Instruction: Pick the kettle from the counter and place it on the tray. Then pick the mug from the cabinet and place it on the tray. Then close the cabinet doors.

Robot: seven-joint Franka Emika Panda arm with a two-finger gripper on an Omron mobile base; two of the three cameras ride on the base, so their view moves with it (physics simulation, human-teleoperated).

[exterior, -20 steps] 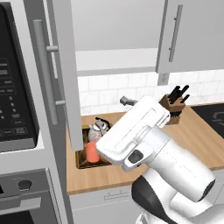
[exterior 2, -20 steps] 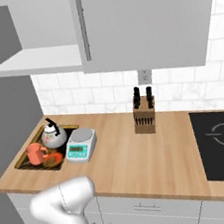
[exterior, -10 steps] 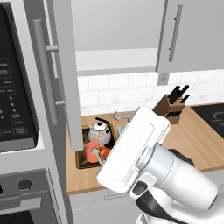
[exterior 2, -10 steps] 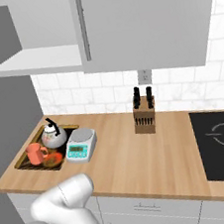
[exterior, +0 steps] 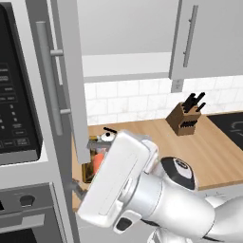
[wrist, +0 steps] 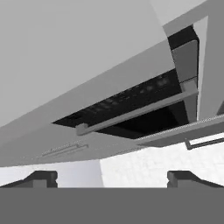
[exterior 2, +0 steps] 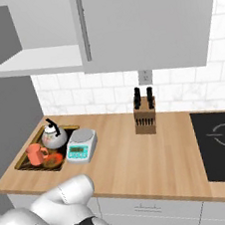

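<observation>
Three items on tray (exterior 2: pixel 26 163) at counter's (exterior 2: pixel 140 158) left end: kettle (exterior 2: pixel 54 136), mug (exterior 2: pixel 35 154), another orange item | remaining: left cabinet door (exterior: pixel 64 80), open, handle (exterior: pixel 47 78) vertical | gripper (wrist: pixel 111 177) empty, jaws spread, facing up-left toward door edge.

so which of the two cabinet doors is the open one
The left cabinet door, beside the microwave: it swings out edge-on, baring the pale shelf. The right door lies flat and shut above the knife block.

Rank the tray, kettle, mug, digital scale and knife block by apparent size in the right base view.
1. tray
2. digital scale and knife block, too alike to separate
3. kettle
4. mug
</observation>
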